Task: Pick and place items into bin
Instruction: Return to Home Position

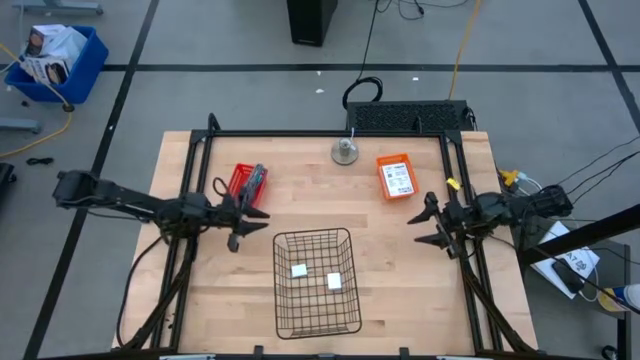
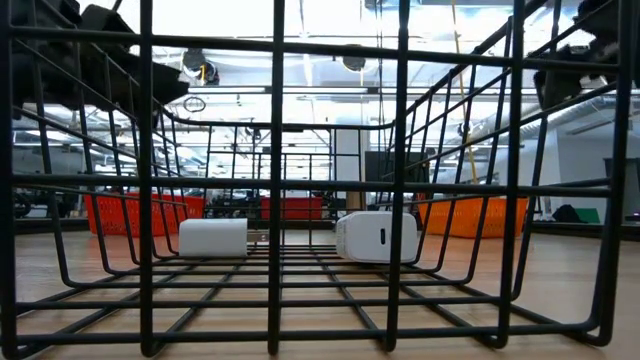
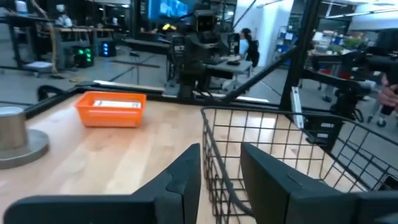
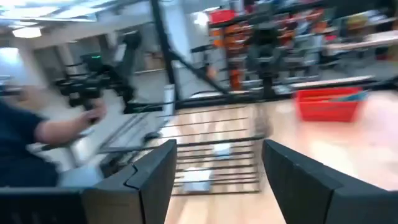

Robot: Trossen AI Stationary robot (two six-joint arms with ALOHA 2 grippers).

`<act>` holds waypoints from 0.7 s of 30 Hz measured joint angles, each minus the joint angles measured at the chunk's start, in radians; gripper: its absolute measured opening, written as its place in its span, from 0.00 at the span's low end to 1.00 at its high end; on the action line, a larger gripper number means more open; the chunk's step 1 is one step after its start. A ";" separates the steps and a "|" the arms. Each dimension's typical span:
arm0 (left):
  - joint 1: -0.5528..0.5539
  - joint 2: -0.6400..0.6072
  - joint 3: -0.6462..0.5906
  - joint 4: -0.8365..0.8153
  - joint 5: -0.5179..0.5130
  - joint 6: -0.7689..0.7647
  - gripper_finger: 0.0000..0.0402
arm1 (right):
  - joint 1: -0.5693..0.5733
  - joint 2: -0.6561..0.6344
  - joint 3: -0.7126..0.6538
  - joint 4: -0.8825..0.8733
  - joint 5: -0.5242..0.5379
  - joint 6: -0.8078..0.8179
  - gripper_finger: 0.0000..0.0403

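Wooden table (image 1: 300, 200) bears one wire basket (image 1: 312, 232) with two white blocks (image 1: 299, 270) lying flat; left claw (image 1: 266, 224) and right claw (image 1: 413, 230) gape empty.

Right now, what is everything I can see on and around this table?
wire basket: one, black, mid-table.
white blocks: two, white, inside the basket.
orange bin: one, orange, table's right side.
packet: one, white, in the orange bin.
red tray: one, red, table's left side, dark item inside.
metal weight: one, grey, between tray and bin.
blue bin: one, blue, on the floor.
left gripper: one, black, open, left of basket.
right gripper: one, black, open, right of basket.
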 joint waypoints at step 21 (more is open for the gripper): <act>0.046 -0.190 -0.028 -0.273 -0.153 0.100 0.29 | -0.026 0.004 -0.147 0.114 0.056 -0.112 0.57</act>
